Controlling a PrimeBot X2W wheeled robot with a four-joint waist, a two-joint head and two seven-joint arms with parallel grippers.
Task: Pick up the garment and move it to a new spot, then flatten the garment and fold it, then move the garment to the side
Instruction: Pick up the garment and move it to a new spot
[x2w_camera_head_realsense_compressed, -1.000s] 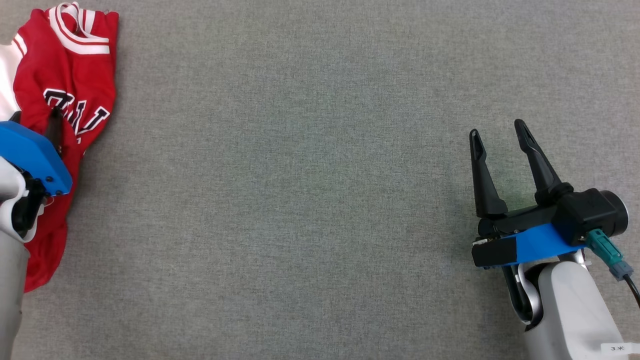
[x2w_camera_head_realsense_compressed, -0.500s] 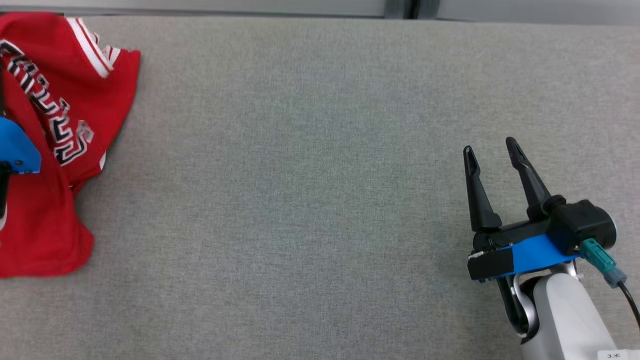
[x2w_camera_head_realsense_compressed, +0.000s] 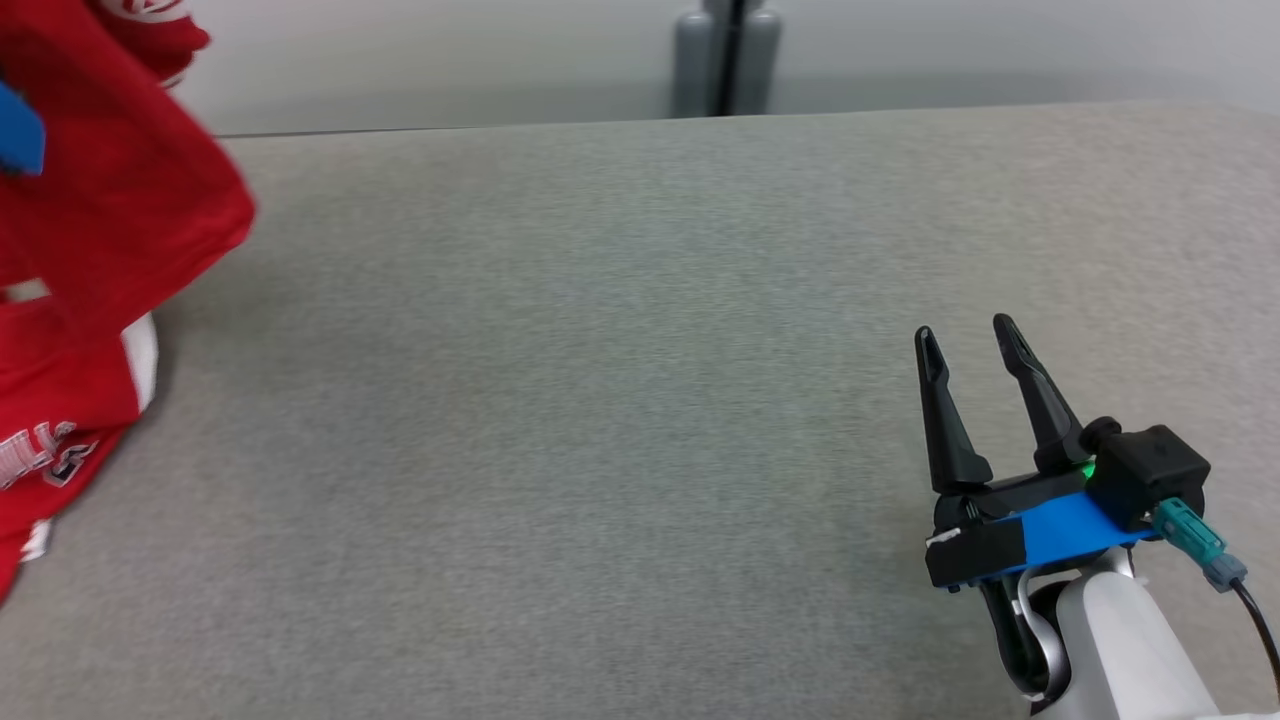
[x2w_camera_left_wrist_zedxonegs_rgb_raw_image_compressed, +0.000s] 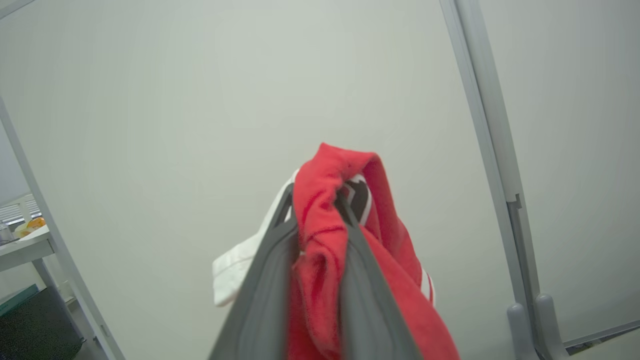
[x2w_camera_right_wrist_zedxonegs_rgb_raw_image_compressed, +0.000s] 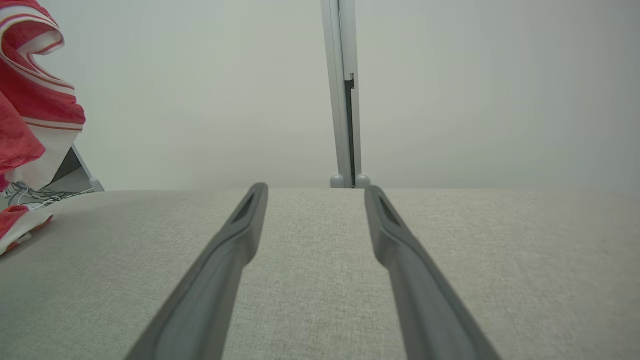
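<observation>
The jersey (x2w_camera_head_realsense_compressed: 100, 200) runs off the left and top edges here, its lettering (x2w_camera_head_realsense_compressed: 35, 452) chopped and unreadable. On the left gripper (x2w_camera_left_wrist_zedxonegs_rgb_raw_image_compressed: 320, 202), fingertips (x2w_camera_left_wrist_zedxonegs_rgb_raw_image_compressed: 284, 215) half hidden by red cloth pinched between them. Bits (x2w_camera_left_wrist_zedxonegs_rgb_raw_image_compressed: 27, 227) on that far shelf (x2w_camera_left_wrist_zedxonegs_rgb_raw_image_compressed: 30, 246), too small to tell.

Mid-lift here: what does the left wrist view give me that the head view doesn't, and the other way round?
Left wrist view: the left hand shut on a bunched fold of the red garment, held up against a pale wall. Head view: the right hand open and empty over the grey table, and the garment's lower part, with lettering, apparently lying at the table's left edge. Both: the red garment hanging from the left hand.
</observation>
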